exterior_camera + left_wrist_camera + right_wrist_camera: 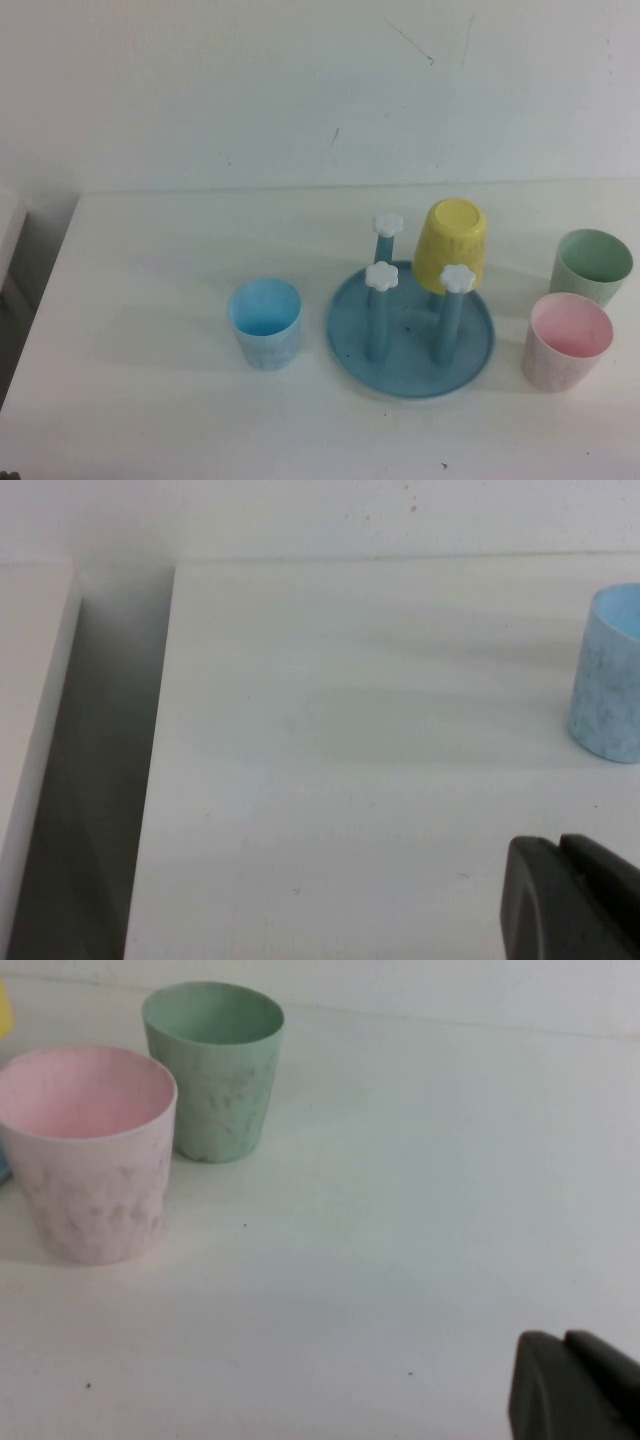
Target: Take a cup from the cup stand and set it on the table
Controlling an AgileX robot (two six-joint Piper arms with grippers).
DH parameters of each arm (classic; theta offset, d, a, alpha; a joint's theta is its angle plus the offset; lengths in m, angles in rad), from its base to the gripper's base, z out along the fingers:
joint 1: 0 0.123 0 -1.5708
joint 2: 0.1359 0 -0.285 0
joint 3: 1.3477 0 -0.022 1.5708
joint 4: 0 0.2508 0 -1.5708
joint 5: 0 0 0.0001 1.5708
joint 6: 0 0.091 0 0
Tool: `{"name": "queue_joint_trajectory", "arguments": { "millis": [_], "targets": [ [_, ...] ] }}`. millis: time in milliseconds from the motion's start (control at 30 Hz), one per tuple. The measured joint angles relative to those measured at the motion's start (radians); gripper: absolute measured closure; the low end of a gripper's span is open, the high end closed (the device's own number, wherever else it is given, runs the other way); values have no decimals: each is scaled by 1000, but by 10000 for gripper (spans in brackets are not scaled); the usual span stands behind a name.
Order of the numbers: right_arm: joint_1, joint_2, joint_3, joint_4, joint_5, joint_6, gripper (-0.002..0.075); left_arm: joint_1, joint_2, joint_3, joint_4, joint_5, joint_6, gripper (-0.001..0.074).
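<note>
White counter (pixel 150 420) lies bare at the near edge of the high view, and neither of my arms reaches into that picture. My left claw (pixel 575 900) shows only as a dark block in a corner of the left wrist view, well above the counter; my right claw (pixel 580 1385) shows the same way in the right wrist view. Both are pressed together, and neither holds or touches anything I can see.

Next out, the light blue cup (pixel 265 322) stands upright on the counter, mouth up, just beside the cup stand (pixel 410 375) on its left and apart from it. It lies ahead of my left claw, on my left arm's side, so that arm is the nearer one. A pink cup (pixel 567 340) stands right of the stand, with a green cup (pixel 591 265) behind it, both near my right claw.

Farther back, a yellow cup (pixel 452 245) hangs upside down on a peg; the other three pegs I can see are bare. I judge the blue cup's move already done.
</note>
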Motion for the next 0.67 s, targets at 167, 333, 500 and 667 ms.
{"name": "queue_joint_trajectory", "arguments": {
  "millis": [167, 333, 500, 667],
  "targets": [
    [0, 0, 0, -108, 0, -80, 729, 0, 0, 0, 0, 0, 0, 736],
    [0, 0, 0, -166, 0, -103, 729, 0, 0, 0, 0, 0, 0, 737],
    [0, 0, 0, -174, 0, -104, 729, 0, 0, 0, 0, 0, 0, 737],
    [0, 0, 0, -175, 0, -104, 729, 0, 0, 0, 0, 0, 0, 737]
  ]
}}
